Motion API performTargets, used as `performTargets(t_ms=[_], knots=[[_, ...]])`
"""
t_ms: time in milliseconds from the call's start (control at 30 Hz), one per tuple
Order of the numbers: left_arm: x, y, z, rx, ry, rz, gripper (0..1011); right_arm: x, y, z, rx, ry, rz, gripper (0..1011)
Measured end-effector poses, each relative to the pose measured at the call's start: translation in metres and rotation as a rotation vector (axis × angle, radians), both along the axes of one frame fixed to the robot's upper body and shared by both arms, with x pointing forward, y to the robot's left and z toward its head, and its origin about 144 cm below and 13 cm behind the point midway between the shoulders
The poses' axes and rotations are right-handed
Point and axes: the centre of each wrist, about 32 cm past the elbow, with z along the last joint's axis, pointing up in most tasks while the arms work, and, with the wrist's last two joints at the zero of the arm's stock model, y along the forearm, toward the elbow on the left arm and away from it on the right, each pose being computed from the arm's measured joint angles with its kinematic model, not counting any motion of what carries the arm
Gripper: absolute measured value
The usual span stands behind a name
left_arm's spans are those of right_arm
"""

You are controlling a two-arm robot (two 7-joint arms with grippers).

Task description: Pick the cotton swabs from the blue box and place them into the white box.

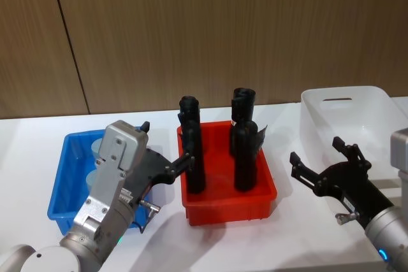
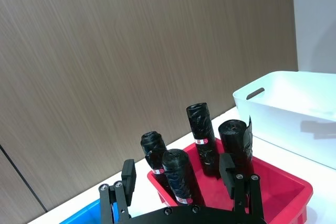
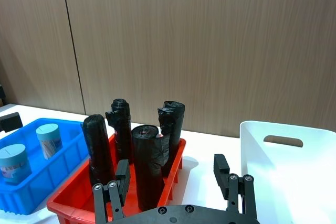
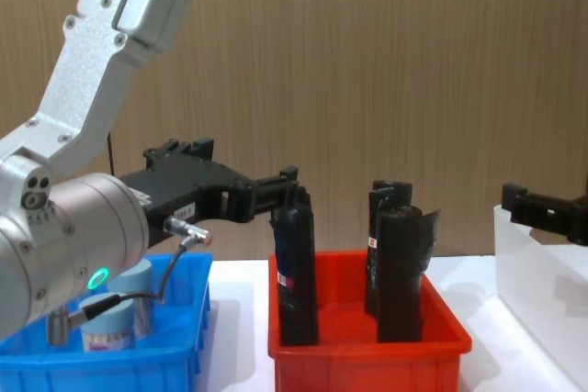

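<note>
Two cotton swabs jars with pale blue lids (image 3: pixel 48 137) (image 3: pixel 13 162) stand in the blue box (image 3: pixel 31 195) at the table's left. In the chest view both jars show behind the blue wall (image 4: pixel 110 372). My left gripper (image 1: pixel 166 144) hovers open above the blue box's right side, its fingers pointing toward the red bin; its wrist view shows the open fingers (image 2: pixel 128 174) with nothing between them. My right gripper (image 1: pixel 317 151) hangs open and empty just in front of the white box (image 1: pixel 357 109), at the right.
A red bin (image 1: pixel 229 205) with several upright black wrapped rolls (image 1: pixel 245 157) stands between the blue and white boxes. The left gripper's fingertip is close to the nearest roll (image 4: pixel 296 263). A wooden wall runs behind the white table (image 1: pixel 32 138).
</note>
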Motion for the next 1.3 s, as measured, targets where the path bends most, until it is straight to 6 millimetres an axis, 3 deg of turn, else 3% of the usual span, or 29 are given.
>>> performTargets(t_ms=[900,1300], knots=[[0.0,0.0,0.0,0.0,0.0,0.0,1004,0.0,0.0,0.0,0.0,0.0,0.0,1002],[-0.001,0.01,-0.001,-0.004,0.034,0.02,1004,0.0,0.0,0.0,0.0,0.0,0.0,1002]])
